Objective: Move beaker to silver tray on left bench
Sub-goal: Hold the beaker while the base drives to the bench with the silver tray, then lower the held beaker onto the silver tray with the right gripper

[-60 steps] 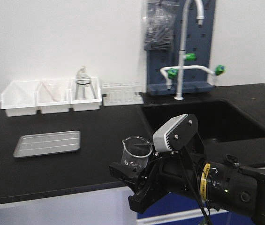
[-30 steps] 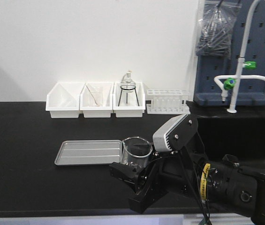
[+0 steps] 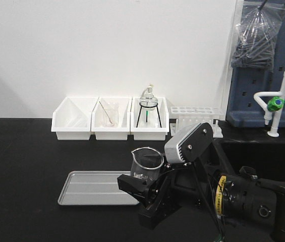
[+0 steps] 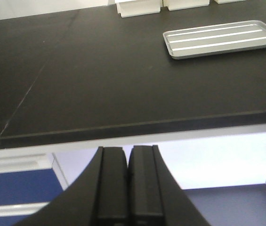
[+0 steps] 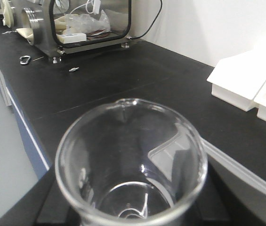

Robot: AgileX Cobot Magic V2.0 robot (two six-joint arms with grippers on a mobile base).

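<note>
My right gripper (image 3: 143, 185) is shut on the small clear glass beaker (image 3: 147, 164) and holds it upright above the front part of the black left bench (image 3: 21, 166). In the right wrist view I look down into the empty beaker (image 5: 130, 160), with dark fingers (image 5: 52, 207) at its sides. The silver tray (image 3: 89, 187) lies flat on the bench just left of and behind the beaker; its edge shows in the right wrist view (image 5: 238, 172). My left gripper (image 4: 128, 188) is shut and empty, below the bench's front edge; the tray (image 4: 222, 38) is far up right.
Three white bins (image 3: 112, 123) stand along the back wall, one holding a flask on a black tripod (image 3: 148, 108). A test-tube rack (image 3: 192, 118), the sunken sink (image 3: 263, 154) and white tap (image 3: 283, 101) are at the right. A metal-framed box (image 5: 76, 23) stands far along the bench.
The whole bench scene has slid rightward in the front view; the tray now sits close to the beaker. The beaker stays held in the right gripper.
</note>
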